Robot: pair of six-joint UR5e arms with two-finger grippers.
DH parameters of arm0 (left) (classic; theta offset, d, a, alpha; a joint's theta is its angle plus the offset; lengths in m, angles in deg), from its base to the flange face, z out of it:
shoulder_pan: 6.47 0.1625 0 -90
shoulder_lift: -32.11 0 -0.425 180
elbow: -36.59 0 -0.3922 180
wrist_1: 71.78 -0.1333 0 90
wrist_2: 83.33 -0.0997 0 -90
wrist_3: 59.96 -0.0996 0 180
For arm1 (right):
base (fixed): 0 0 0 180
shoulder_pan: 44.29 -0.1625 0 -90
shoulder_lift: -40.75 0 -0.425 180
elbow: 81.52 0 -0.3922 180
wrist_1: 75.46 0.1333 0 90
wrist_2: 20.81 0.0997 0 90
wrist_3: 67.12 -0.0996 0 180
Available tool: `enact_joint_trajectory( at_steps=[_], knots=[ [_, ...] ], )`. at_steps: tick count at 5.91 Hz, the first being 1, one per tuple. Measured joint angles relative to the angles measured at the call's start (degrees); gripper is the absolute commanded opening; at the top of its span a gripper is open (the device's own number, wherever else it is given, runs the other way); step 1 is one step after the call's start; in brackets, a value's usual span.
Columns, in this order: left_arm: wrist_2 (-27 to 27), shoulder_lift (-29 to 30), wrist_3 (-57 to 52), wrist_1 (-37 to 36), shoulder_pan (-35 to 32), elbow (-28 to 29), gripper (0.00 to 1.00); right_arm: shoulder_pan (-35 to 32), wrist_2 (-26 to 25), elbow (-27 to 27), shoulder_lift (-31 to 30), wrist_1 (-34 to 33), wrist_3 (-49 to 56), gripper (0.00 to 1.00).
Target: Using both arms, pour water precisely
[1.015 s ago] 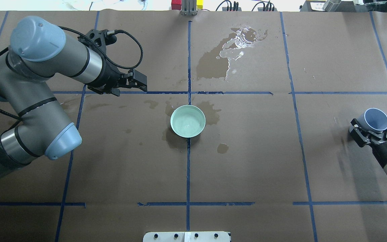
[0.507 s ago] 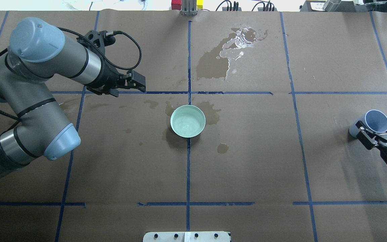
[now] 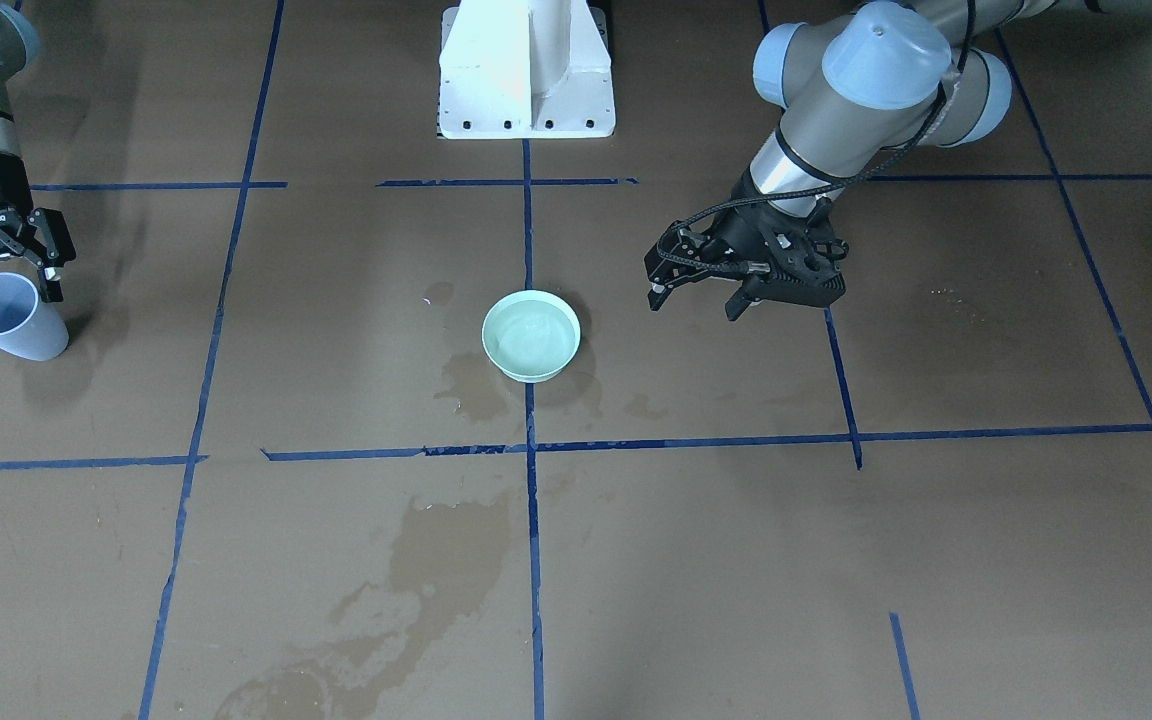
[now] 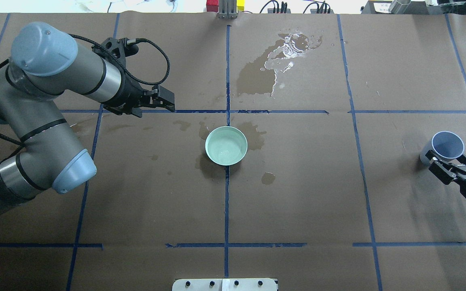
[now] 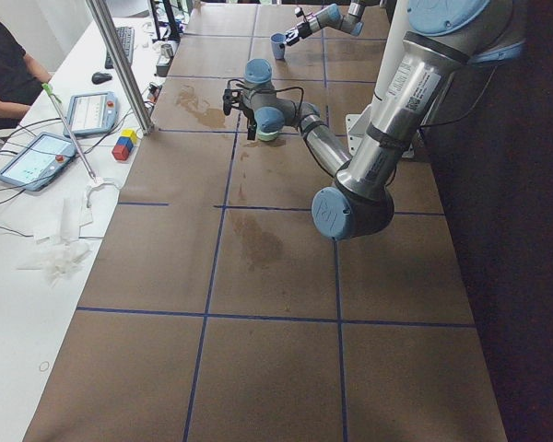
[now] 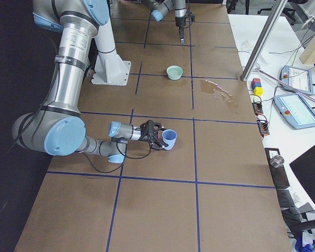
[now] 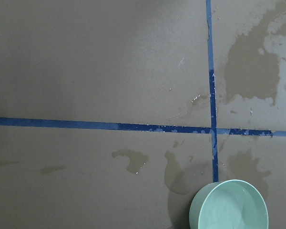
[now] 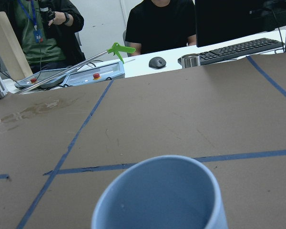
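Note:
A mint-green bowl (image 4: pixel 226 145) stands at the table's centre and holds water (image 4: pixel 227 150), seen as a faint sheen. It also shows in the left wrist view (image 7: pixel 229 207). My left gripper (image 4: pixel 171 103) hangs open and empty, left of the bowl and a little farther back, and also shows in the front view (image 3: pixel 694 305). A light blue cup (image 4: pixel 445 146) stands upright at the table's right edge. My right gripper (image 4: pixel 450 160) is open just behind it, fingers spread beside its rim. In the right wrist view the cup (image 8: pixel 162 200) looks empty.
A glossy water puddle with a dark wet stain (image 4: pixel 275 64) lies at the far centre. Smaller wet stains (image 4: pixel 257 135) surround the bowl. Blue tape lines (image 4: pixel 227 202) grid the brown paper. Operators sit past the far edge (image 8: pixel 162 24).
My right gripper has barely moved and is still open beside the blue cup, which stands on the table. My left gripper has hardly moved.

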Motion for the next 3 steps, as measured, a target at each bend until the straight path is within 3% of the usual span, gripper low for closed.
enact_joint_trajectory(
  at_steps=[3],
  knots=[
    [-0.5,0.0,0.0,0.0,0.1,-0.1,1.0,0.0,5.1,-1.6,-4.1,0.2,0.0,1.0]
  ],
)
